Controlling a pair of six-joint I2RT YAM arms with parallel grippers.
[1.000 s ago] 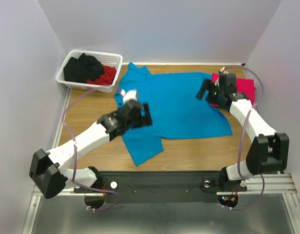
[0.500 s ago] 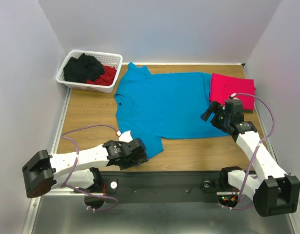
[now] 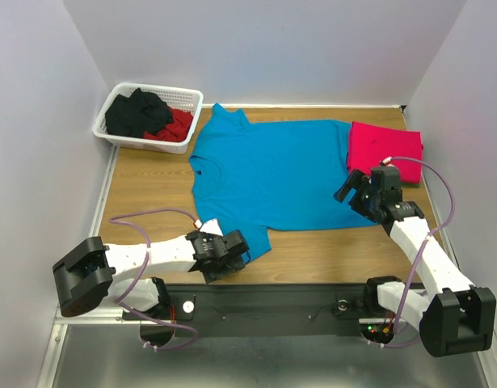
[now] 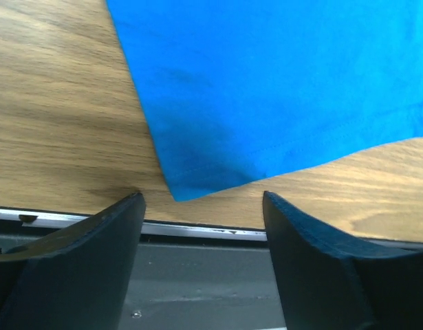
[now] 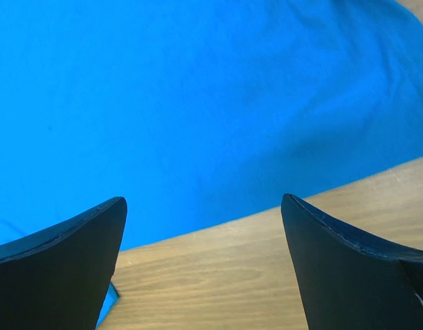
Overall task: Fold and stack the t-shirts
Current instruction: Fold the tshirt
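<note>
one piece looks done: the red shirt [image 3: 385, 149] lies folded in a neat block at the upper right of the bench [image 3: 151, 194], touching the right edge of the blue one. the blue shirt [image 3: 272, 174] is spread flat and unfolded across the middle, collar toward the left of the frame, hem toward the right, one sleeve pointing up and the other pointing down toward the near edge. so by my reading every fold of the blue shirt is left, and then setting it with the red shirt. the basket [image 3: 149, 117] at upper left holds more clothes [image 3: 143, 113], dark and red, which may also be waiting. the left tool [image 3: 229, 252] sits low at the bottom of the frame, at the tip of the lower sleeve. in its wrist view the jaws stand apart with nothing between them, and the sleeve corner lies on the bench just beyond and between the fingertips [image 4: 122, 213], not pinched. the right tool [image 3: 349, 187] is at the lower right corner of the hem, released wide and grasping nothing. its wrist view shows blue cloth filling the upper frame, with the cloth edge crossing between its fingertips [image 5: 104, 220] and bare wood below.
</note>
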